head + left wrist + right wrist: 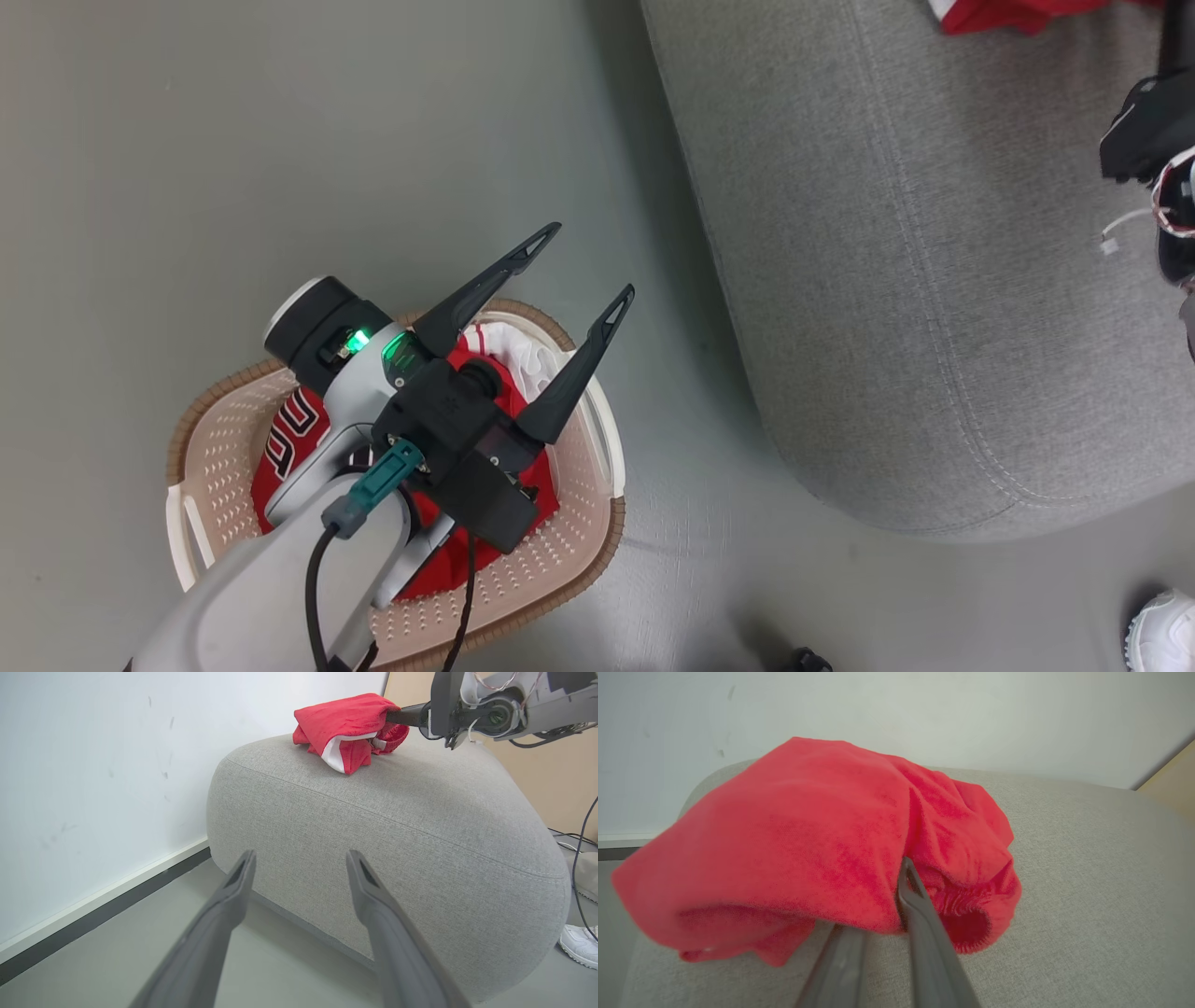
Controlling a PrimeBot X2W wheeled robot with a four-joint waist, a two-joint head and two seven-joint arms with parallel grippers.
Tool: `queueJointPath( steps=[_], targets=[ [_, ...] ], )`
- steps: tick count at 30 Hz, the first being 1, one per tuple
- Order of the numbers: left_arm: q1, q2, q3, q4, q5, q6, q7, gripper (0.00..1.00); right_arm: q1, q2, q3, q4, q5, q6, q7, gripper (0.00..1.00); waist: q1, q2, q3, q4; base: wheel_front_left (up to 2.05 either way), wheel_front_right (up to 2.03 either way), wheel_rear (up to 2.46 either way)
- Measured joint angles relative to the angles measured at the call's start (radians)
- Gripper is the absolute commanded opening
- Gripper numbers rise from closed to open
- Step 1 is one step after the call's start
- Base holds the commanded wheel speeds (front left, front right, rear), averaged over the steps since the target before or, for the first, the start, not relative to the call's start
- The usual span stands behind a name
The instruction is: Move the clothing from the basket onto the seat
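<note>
The left tool (588, 261) hangs with fingers spread, the jersey (289, 434) lying straight beneath it in the basket (215, 439), so that arm's nearer. Over right, the right tool (395, 717) is pinched on a red garment (798, 835) resting on the seat (373, 826).

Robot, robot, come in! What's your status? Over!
Left tool open, empty, above the basket. Right tool shut on a red garment, on the seat. Jersey not yet out of basket. White shoe beside seat. Over.
</note>
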Motion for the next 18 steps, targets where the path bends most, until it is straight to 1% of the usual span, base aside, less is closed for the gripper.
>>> queueJointPath(
  steps=[5,11,18],
  targets=[
    [0.004,-0.006,0.006,0.025,-0.006,0.009,-0.006,1.0,0.029,0.003,0.014,0.013,-0.012,0.02,-0.013,1.0,0.0,0.0,-0.025,-0.007,0.0,0.0,0.0],
    [0.027,-0.014,0.028,0.068,-0.022,0.019,-0.025,1.0,0.099,0.015,0.031,0.011,-0.025,0.037,-0.021,1.0,-0.0001,-0.0001,-0.073,-0.012,0.0,0.0,0.0],
    [0.049,-0.045,0.058,0.123,-0.064,0.037,-0.04,1.0,0.171,0.059,0.043,-0.029,-0.029,0.038,-0.021,1.0,-0.0002,-0.0002,-0.152,-0.008,0.0,0.0,0.0]
  ],
)
